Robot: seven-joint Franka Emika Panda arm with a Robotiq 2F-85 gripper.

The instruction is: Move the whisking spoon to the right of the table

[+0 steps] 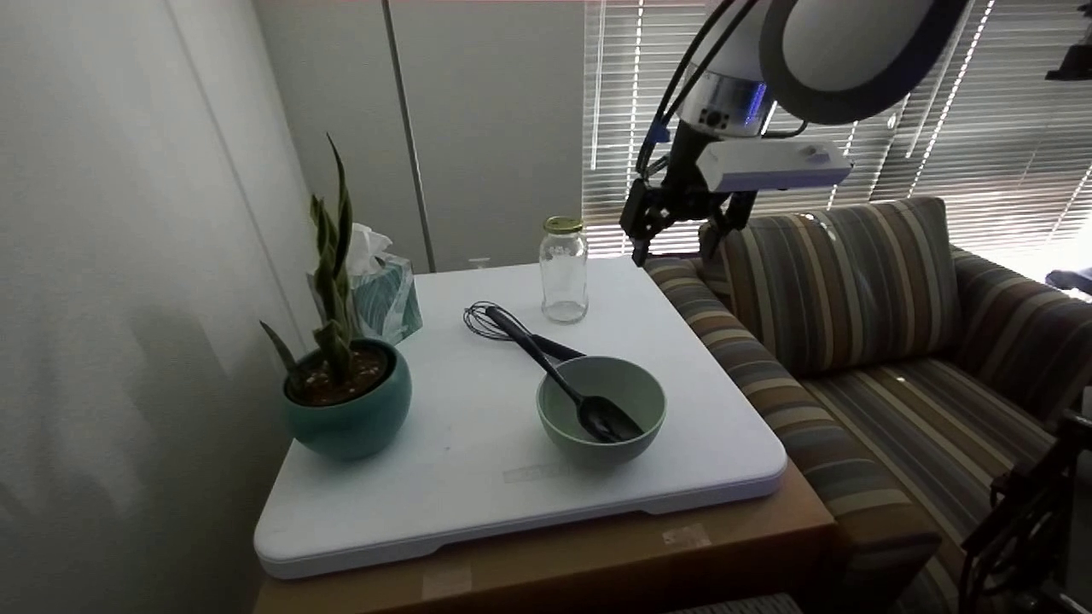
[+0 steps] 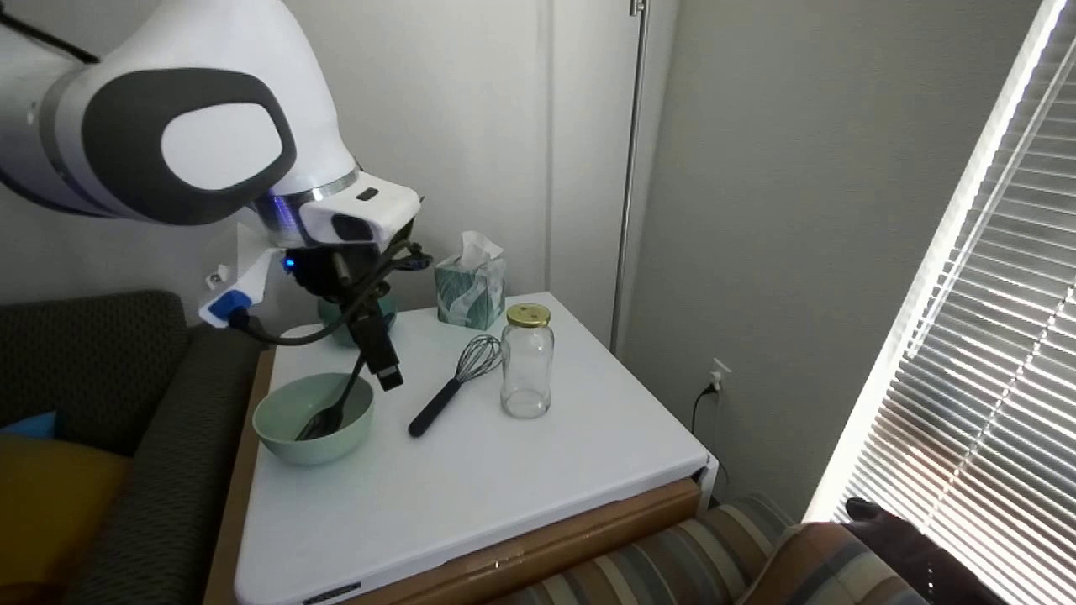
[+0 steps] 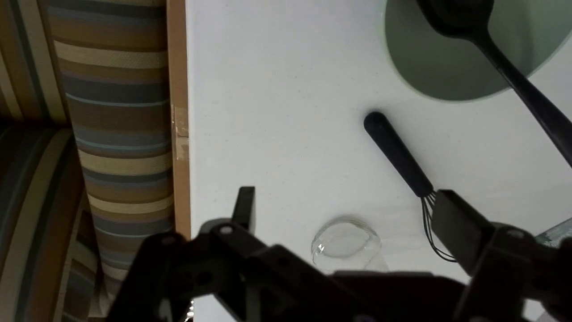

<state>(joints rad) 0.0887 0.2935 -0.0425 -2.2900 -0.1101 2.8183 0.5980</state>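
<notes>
The whisking spoon lies flat on the white table (image 1: 461, 477), its dark handle (image 1: 559, 348) partly behind the bowl and the black spoon in an exterior view. The whole whisk (image 2: 437, 405) shows in an exterior view, its wire head close to the glass jar. In the wrist view the whisk handle (image 3: 398, 154) points up and left, and a finger hides part of the wire head. My gripper (image 1: 674, 251) is open and empty, above the table. In the wrist view the fingers (image 3: 346, 197) are wide apart. In an exterior view the gripper (image 2: 387, 374) shows one finger clearly.
A pale green bowl (image 1: 559, 426) holds a black spoon (image 1: 601, 418), whose handle sticks out. A glass jar (image 1: 564, 281) with a gold lid stands near the whisk head. A tissue box (image 1: 392, 298) and a potted plant (image 1: 350, 418) stand along the wall side. A striped sofa (image 1: 751, 367) borders the table.
</notes>
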